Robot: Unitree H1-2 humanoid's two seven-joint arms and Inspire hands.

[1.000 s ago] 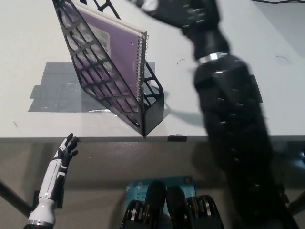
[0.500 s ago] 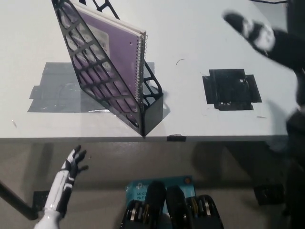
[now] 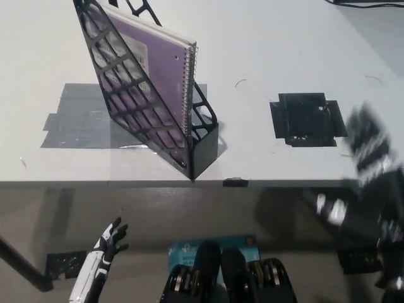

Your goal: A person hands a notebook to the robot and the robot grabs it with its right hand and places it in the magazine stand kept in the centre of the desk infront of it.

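The desk (image 3: 284, 50) carries the black magazine stand (image 3: 148, 101) at its front edge. The purple notebook (image 3: 161, 69) stands inside — spiral binding toward the robot's right, leaning back. The right hand (image 3: 366, 170) is a blur (finger state cannot be told), touching nothing. The left hand (image 3: 110, 237) hangs low — fingers spread, empty.

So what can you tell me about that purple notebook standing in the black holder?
The notebook has a purple cover with a pale label, white page edges and a metal spiral binding along the side facing the robot's right. It stands tilted inside the black lattice magazine stand, leaning with the stand's slanted wall, its upper part rising above the stand's low front. Only the stand touches it; neither hand is near. The stand sits on the white desk, beside grey tape.
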